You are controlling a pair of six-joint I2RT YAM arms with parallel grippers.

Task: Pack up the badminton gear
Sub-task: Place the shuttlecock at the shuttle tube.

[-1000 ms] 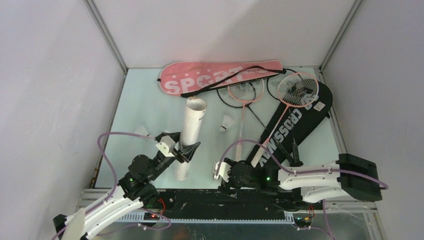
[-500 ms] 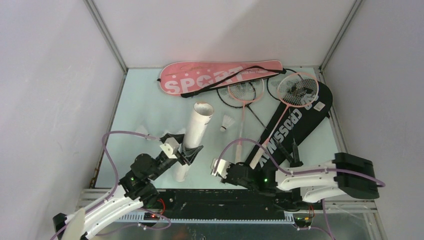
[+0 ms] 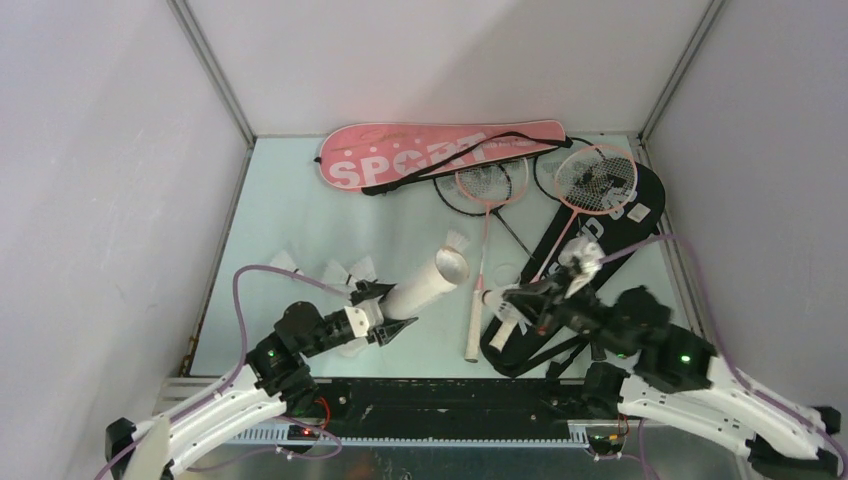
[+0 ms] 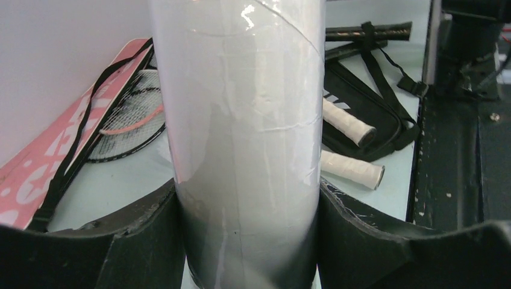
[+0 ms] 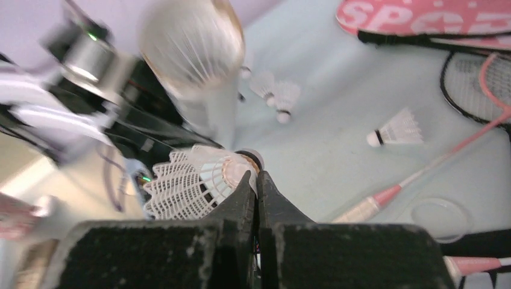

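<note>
The table [image 3: 290,210] carries 2 bags. The pink bag [image 3: 400,160] lies along the back wall, its long axis running left to right. The black bag [image 3: 645,190] lies on a diagonal, wide end at the back right and narrow end toward the near middle. There are 4 rackets: 2 pink rackets [image 3: 597,182] and 2 black rackets [image 4: 114,147]. Their heads overlap at the back between the bags, one pink head on the black bag, and the white-wrapped handles point toward the near edge. There is 1 translucent white tube [image 3: 420,288], raised off the table and slanted. Its long axis runs from the near left up to the far right, and its open mouth faces the right arm. The left gripper [image 3: 388,310] is clamped around its lower part, a finger pressed on each side. I count 5 shuttlecocks. 3 of them lie close together [image 3: 340,272] left of the tube and 1 lies alone [image 3: 456,240] just behind the tube's mouth. The held shuttlecock [image 5: 193,180] is up over the black bag. The right gripper [image 5: 256,177] is pinched tight at its cork end, and its feather skirt flares left in the wrist view.
</note>
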